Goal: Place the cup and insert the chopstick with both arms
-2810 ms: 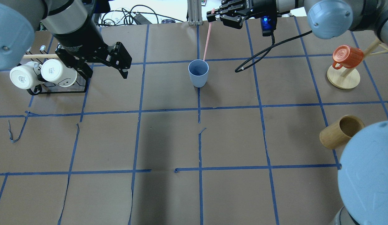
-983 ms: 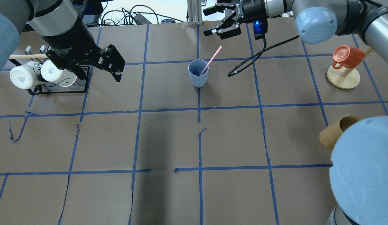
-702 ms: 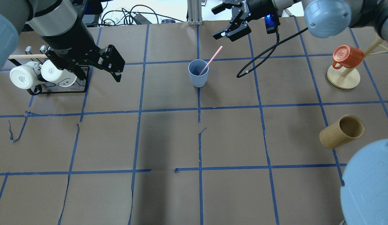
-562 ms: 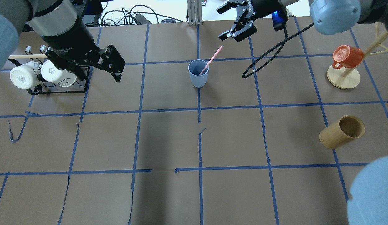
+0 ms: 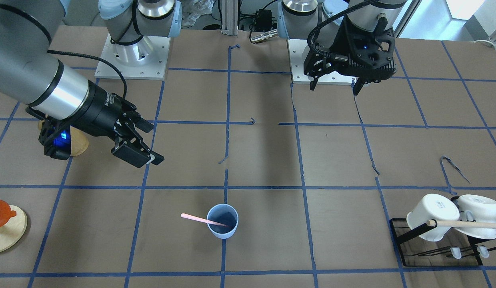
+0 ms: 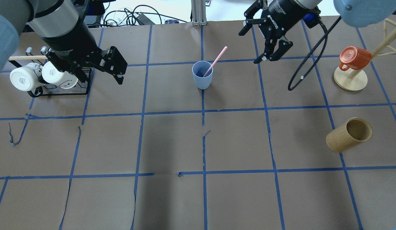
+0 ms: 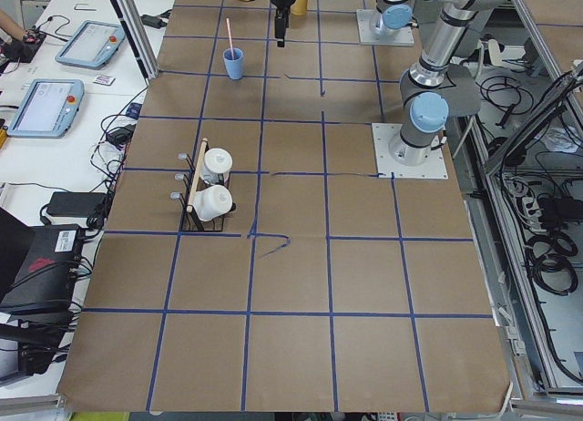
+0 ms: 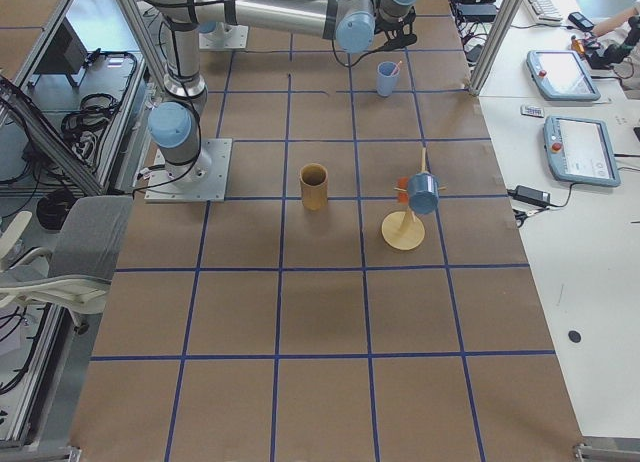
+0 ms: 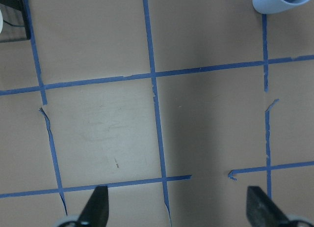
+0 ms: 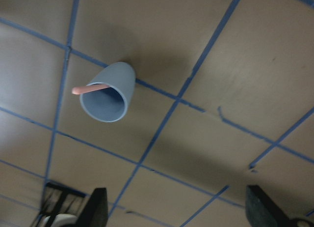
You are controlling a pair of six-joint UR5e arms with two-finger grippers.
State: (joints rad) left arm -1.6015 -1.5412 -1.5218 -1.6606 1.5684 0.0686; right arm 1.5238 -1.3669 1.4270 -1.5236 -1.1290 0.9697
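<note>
The light-blue cup (image 6: 202,76) stands upright on the table's far middle. It also shows in the front-facing view (image 5: 223,227) and the right wrist view (image 10: 112,91). The pale-pink chopstick (image 6: 218,58) rests in the cup and leans on its rim toward my right side; it also shows in the front-facing view (image 5: 195,218). My right gripper (image 6: 250,46) is open and empty, above the table to the right of the cup. My left gripper (image 6: 103,72) is open and empty, well left of the cup beside the mug rack. The left wrist view shows only part of the cup.
A black rack (image 6: 60,92) with two white mugs and a tan wooden rod (image 6: 25,58) stands at far left. An orange mug hangs on a wooden stand (image 6: 350,80) at far right. A tan bamboo cylinder (image 6: 348,134) stands upright at right.
My right gripper held the chopstick over the cup, let it go into the cup, opened, and has moved away to the right. My left gripper shifted slightly left.
</note>
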